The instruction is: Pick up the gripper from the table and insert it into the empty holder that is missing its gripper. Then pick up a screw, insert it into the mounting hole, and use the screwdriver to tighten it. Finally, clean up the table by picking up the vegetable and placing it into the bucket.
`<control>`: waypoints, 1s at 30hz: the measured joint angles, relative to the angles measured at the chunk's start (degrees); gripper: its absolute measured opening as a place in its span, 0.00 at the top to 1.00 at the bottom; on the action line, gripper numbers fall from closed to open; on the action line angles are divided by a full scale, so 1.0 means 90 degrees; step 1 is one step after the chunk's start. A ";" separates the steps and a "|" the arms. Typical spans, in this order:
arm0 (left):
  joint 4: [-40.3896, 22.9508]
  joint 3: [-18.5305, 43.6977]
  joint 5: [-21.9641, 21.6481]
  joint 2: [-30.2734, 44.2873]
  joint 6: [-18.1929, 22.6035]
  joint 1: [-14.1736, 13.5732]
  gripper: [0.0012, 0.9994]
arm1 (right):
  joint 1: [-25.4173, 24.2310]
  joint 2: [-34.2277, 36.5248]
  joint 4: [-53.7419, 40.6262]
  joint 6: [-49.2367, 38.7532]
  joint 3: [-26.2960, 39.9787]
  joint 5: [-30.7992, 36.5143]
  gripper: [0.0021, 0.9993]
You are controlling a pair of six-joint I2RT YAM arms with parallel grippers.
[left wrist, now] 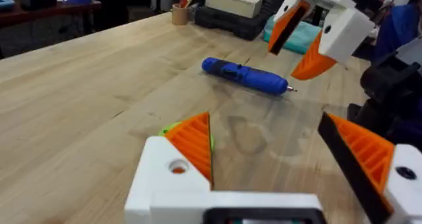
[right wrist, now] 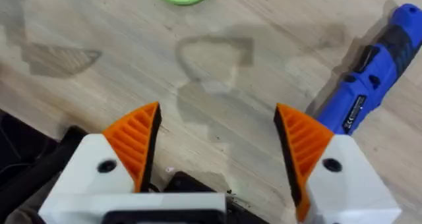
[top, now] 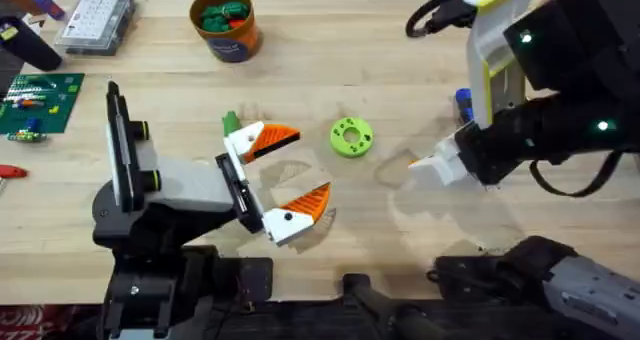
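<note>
The worktop [top: 400, 70] runs past the left and right edges of the overhead view. The right arm [top: 560, 70] looms large and dark over its far right side, hiding nearly all of the screwdriver [top: 463, 104], which lies on the wood just beside the right tool [right wrist: 217, 141]. That tool is spread and pinches nothing. The left tool [top: 285, 170] is spread too, empty, near the middle. The bucket [top: 226, 25] stands at the far edge, green and red pieces inside, hard to identify. A green disc [top: 350, 137] lies between the tools.
</note>
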 joint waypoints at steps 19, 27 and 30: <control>0.0000 0.0000 0.0002 0.0002 0.0000 0.0000 0.01 | 0.0634 0.0477 0.0352 0.0024 -0.0038 0.0000 0.02; 0.0000 0.0000 0.0001 0.0002 0.0000 0.0000 0.01 | 0.0634 0.0477 0.0463 0.0024 -0.0038 0.0000 0.02; 0.0000 0.0000 0.0000 0.0002 0.0000 0.0000 0.01 | 0.0634 0.0479 0.0452 0.0024 -0.0038 0.0000 0.02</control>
